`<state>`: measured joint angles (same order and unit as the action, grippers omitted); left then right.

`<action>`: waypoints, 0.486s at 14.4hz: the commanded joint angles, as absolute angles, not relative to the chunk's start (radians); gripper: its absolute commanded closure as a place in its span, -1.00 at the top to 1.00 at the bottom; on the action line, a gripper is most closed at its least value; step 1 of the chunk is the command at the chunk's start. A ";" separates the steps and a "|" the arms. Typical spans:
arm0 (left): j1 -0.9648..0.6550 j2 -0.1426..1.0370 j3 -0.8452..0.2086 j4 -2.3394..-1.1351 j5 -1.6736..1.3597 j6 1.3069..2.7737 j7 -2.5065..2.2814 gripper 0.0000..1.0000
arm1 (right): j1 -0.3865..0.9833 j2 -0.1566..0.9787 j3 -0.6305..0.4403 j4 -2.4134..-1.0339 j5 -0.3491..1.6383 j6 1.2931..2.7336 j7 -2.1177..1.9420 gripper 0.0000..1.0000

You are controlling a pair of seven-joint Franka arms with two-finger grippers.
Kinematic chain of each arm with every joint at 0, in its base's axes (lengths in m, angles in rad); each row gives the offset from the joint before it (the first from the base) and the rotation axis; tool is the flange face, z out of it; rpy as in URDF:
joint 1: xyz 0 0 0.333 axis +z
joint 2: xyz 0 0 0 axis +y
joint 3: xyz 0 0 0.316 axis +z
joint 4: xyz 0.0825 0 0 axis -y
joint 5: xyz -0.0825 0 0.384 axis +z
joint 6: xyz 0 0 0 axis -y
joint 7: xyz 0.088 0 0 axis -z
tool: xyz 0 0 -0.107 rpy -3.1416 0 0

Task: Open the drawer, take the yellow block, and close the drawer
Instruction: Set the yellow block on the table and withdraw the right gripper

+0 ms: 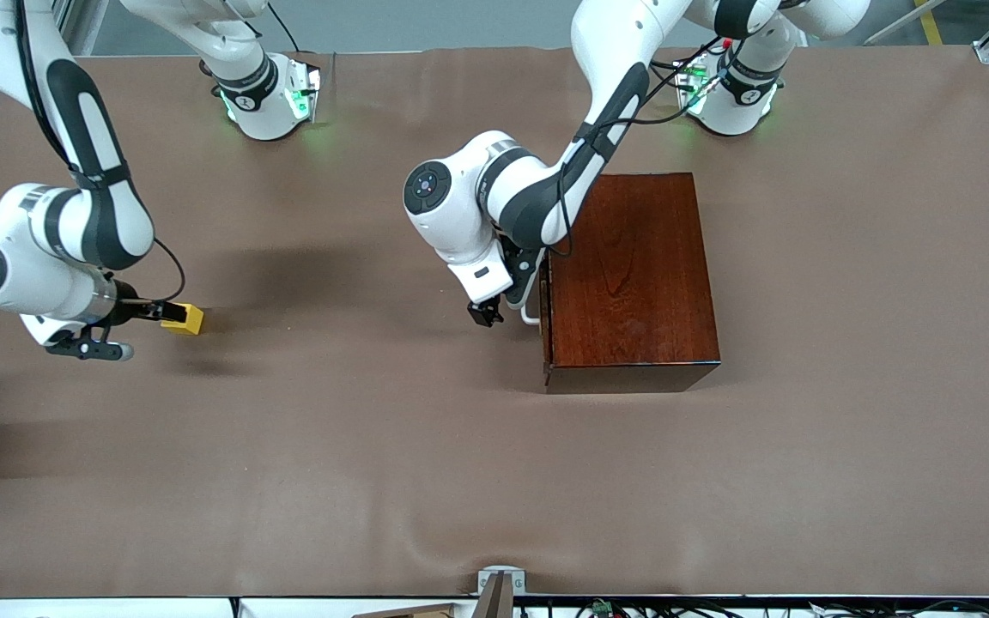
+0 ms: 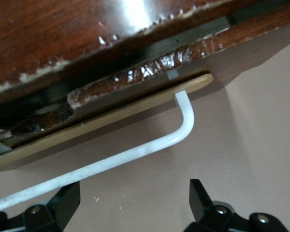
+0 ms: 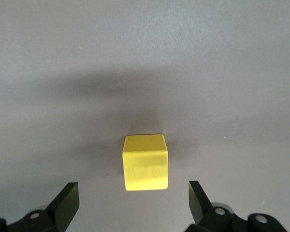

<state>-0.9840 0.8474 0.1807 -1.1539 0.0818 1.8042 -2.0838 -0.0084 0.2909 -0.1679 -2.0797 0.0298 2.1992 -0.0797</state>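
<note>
Brown cloth-covered table, wide and mostly bare. Glossy dark reddish-brown wooden box sits toward the left arm's end of the table. Its pale light-wood drawer, fitted with a white U-shaped bar handle, looks pushed in: in the left wrist view the front panel lies close along the box face, with only a thin dark gap showing. In the front view the handle pokes out just beside the box's front face.

Left gripper is raised in front of the drawer, just beside the handle. Left wrist view shows its two black fingers spread wide, with the white bar crossing near them but not pinched; nothing in its grasp. Whether a fingertip touches the bar cannot be told.

Small bright yellow cube rests on the cloth toward the right arm's end of the table, well apart from the box. Right gripper is above the cube. In the right wrist view the block sits on the surface with its shadow beneath it, and the black fingers stand spread wide above it. Nothing held.

Green lights glow at both arm bases along the table edge farthest from the front camera.
</note>
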 commanded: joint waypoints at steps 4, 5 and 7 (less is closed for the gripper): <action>-0.965 0.824 0.186 -1.172 0.114 1.740 -2.068 1.00 | -0.015 0.255 -0.158 -1.922 0.049 1.970 -0.069 1.00; -0.966 0.822 0.186 -1.172 0.114 1.740 -2.066 1.00 | -0.015 0.255 -0.158 -1.887 0.049 1.926 -0.069 1.00; -0.968 0.824 0.186 -1.169 0.114 1.740 -2.063 1.00 | -0.014 0.252 -0.158 -1.821 0.049 1.855 -0.069 1.00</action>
<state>-0.9772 0.8472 0.1814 -1.1544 0.0864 1.7818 -2.0839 -0.0083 0.2600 -0.1667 -1.8848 0.0360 1.9264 -0.0797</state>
